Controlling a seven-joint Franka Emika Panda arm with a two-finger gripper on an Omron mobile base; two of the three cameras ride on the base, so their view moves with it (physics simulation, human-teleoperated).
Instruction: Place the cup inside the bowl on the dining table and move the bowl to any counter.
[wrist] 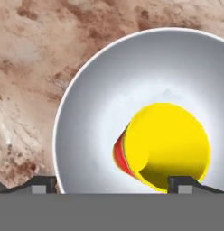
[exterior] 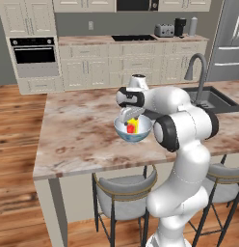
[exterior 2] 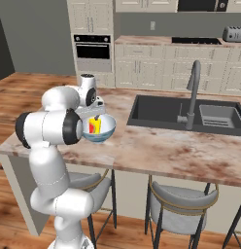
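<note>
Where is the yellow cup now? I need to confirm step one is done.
The cup lies tipped on its side inside the bowl, which sits on the dining table near its front edge, left of the sink, directly below the open gripper.

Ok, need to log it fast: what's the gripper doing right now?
Gripper: open, holding nothing, above the cup lying in the bowl.

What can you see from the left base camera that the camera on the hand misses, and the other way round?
Left base view alone: the white arm, grey metal-framed stools, the dark sink, and the wide bowl's pale blue-grey outside.

Hand view alone: the open gripper directly above the small yellow cup, which lies tipped, its red inside facing sideways.

Both: cup inside white-lined bowl on the marbled dining table.
</note>
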